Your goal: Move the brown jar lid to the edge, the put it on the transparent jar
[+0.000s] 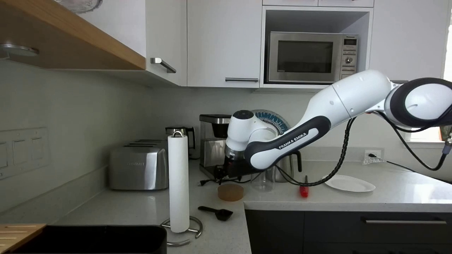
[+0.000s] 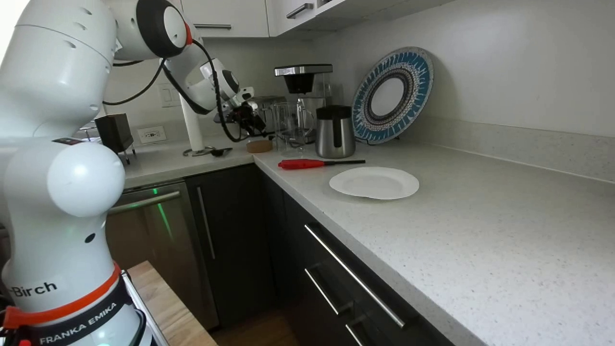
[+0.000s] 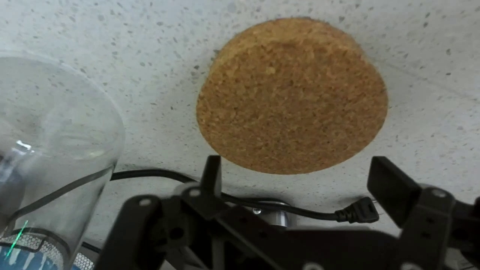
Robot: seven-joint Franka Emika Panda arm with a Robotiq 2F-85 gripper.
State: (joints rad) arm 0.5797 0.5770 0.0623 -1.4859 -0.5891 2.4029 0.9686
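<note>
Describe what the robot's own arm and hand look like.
The arm is glossy white, with rounded segments, dark bands and white FRANKA EMIKA lettering. A black, ridged cable runs along it. In an exterior view, its white base bears an orange-red ring and dark lettering including "Birch". The hand is black and angular, with two blocky fingers and small round screw heads.

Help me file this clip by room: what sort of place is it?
Almost certainly a kitchen, though whether in a home or an office I can't tell: it has a microwave, a toaster and what looks like a coffee maker.
</note>
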